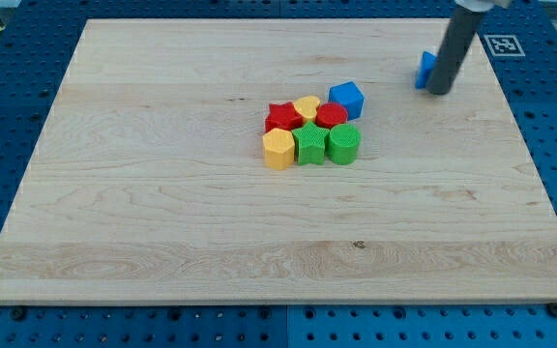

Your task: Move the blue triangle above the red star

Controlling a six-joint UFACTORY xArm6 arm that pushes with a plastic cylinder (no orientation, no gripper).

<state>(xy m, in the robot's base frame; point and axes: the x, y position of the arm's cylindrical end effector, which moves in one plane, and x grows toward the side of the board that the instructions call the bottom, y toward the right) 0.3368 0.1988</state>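
The blue triangle lies near the view's upper right, partly hidden behind my rod. My tip rests on the board right against the triangle's right side. The red star sits at the left of a cluster near the board's middle, far to the left of and below the triangle. The cluster is tightly packed.
The cluster also holds a yellow heart, a red round block, a blue cube, a yellow hexagon, a green star and a green cylinder. The wooden board lies on a blue perforated table.
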